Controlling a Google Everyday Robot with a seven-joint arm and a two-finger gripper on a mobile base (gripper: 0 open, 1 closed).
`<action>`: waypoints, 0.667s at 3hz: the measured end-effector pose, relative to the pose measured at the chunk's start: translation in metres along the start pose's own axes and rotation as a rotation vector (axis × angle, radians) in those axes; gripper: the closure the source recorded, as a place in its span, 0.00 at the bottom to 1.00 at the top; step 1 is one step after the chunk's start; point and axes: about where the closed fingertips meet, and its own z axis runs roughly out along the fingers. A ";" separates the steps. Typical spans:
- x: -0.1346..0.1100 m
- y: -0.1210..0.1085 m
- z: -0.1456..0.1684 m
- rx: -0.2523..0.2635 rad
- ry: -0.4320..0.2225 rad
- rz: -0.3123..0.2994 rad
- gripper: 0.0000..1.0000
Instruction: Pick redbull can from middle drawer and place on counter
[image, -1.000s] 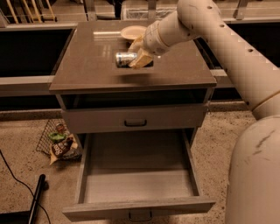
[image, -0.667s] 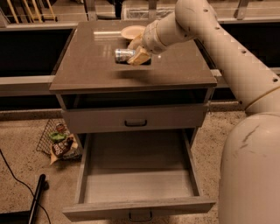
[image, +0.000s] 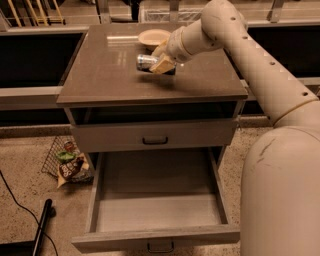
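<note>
The redbull can (image: 145, 61) lies on its side in my gripper (image: 159, 64), just above the counter (image: 115, 75) near its middle back. The fingers (image: 162, 64) are opening around the can, and only its silver left end shows. My arm reaches in from the upper right. The middle drawer (image: 157, 202) stands pulled open below, with its grey floor bare and a small dark handle at its front.
A pale round bowl (image: 153, 37) sits on the counter just behind the gripper. The shut top drawer front (image: 155, 134) has a black bar handle. A wire basket with snack packets (image: 70, 162) lies on the floor at left, with a black cable and pole (image: 42, 225) in front of it.
The gripper with the can has moved slightly back and right over the counter. The drawer has not moved.
</note>
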 end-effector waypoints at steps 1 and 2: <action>0.010 -0.005 0.003 0.010 0.006 0.028 0.37; 0.013 -0.007 0.001 0.016 0.010 0.037 0.14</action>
